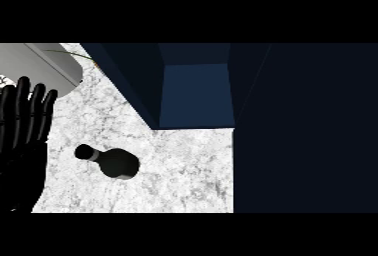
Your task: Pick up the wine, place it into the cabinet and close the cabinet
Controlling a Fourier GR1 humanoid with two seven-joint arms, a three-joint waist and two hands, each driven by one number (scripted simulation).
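A dark wine bottle [111,161] stands on the white marble counter [184,160], seen from above, its neck toward the upper left. The dark blue cabinet [196,95] is behind it, open, with its blue inside showing. A large dark panel [306,130], apparently the cabinet's open door, fills the right side. My left hand [22,125] rests open at the left edge, fingers up, a short way left of the bottle and apart from it. My right hand does not show.
A grey-white round vessel [44,62] with a thin green stem sits at the top left, just above my left hand. Bare counter lies between the bottle and the cabinet's opening.
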